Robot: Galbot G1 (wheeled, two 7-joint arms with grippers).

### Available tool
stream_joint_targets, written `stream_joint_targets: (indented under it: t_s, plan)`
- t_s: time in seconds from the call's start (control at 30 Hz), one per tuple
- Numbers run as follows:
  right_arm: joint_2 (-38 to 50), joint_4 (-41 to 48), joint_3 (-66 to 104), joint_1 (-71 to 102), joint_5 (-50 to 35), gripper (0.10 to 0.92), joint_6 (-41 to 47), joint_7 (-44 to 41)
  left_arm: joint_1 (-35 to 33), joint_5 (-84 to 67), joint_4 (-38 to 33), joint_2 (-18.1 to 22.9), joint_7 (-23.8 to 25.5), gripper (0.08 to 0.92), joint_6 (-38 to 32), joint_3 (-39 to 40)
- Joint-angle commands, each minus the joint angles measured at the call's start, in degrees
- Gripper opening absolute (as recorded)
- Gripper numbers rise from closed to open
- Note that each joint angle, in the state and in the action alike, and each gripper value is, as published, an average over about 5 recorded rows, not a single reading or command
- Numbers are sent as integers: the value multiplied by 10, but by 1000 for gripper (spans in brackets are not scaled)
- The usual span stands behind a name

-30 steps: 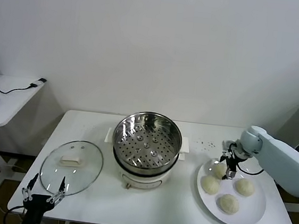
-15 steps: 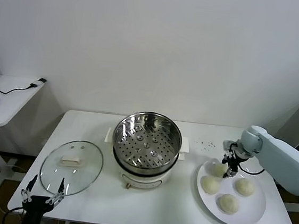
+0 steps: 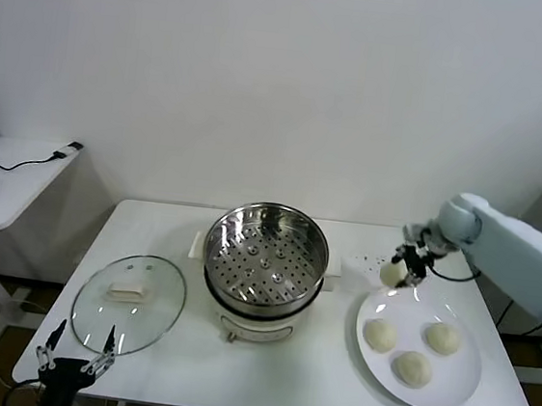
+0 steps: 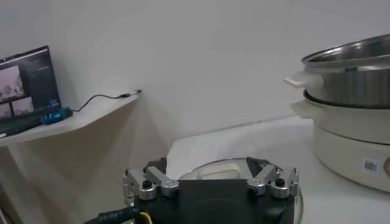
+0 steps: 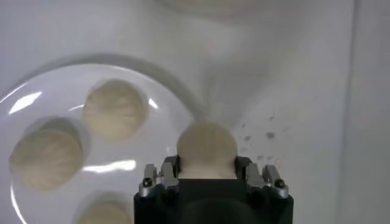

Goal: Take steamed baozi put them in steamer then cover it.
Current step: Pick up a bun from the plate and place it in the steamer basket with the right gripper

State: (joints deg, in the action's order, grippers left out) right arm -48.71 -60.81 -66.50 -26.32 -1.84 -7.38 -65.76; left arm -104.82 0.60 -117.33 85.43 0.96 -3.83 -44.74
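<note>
My right gripper (image 3: 402, 267) is shut on one cream-white baozi (image 3: 393, 273) and holds it in the air above the plate's far left edge, to the right of the steamer (image 3: 266, 257). In the right wrist view the baozi (image 5: 206, 148) sits between the fingers. Three more baozi (image 3: 380, 335) lie on the white plate (image 3: 455, 389). The steel steamer is open, its perforated tray bare. The glass cover (image 3: 131, 302) with its white handle lies flat on the table left of the steamer. My left gripper (image 3: 74, 349) is open, parked by the table's front left edge.
A white side table (image 3: 6, 185) with a cable stands at the far left. Small dark specks (image 3: 373, 262) lie on the table between steamer and plate. The steamer's side (image 4: 353, 115) fills one edge of the left wrist view.
My right gripper has closed on the baozi at the plate's far left and lifted it up off the plate, toward the steamer. The left arm has not moved.
</note>
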Motion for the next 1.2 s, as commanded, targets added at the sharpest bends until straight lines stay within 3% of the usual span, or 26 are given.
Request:
stream_joint_targets:
  t_s: [0.03,0.27,0.57,1.2]
  plan:
    - [-111,-22,-87,-194,64,597,-220,-28,-4,6,1,0,1,823,0,6]
    - [-216,-60,-43,-166,173,602,-280,-9,-3,14,-4,3,1,823,3,14]
    - [-306,7,14,-40,319,609,-320,18,-5,13,-6,2,0,823,5,15]
    - [-372,107,6,58,321,608,-305,9,-9,7,-15,-1,-2,823,12,9]
